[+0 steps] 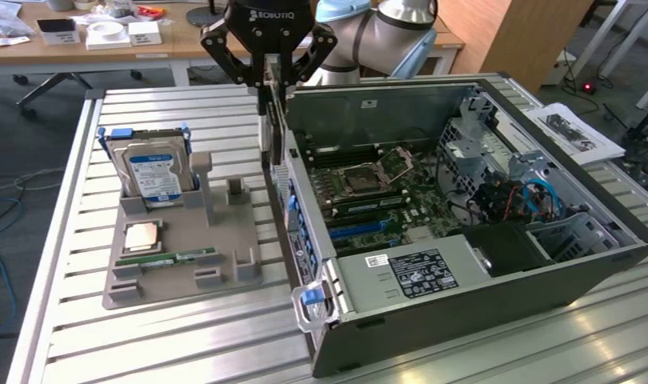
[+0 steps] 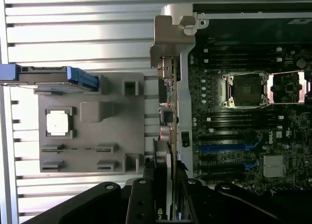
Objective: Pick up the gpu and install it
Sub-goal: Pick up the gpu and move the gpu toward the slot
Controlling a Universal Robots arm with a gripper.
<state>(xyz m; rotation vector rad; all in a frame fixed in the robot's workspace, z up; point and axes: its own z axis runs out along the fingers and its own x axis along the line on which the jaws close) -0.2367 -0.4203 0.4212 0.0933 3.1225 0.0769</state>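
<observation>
Exterior view, upper centre of the frame: your gripper [image 1: 269, 70] is clamped on the gpu [image 1: 269, 120], which hangs upright and edge-on just outside the computer case [image 1: 580, 264] wall. Watch that wall's rim: a low crossing could snag the card's lower edge and twist it in the jaws. Open room lies above the motherboard [image 2: 234, 136]; the gap toward the grey tray [image 1: 174, 276] is narrow.
</observation>
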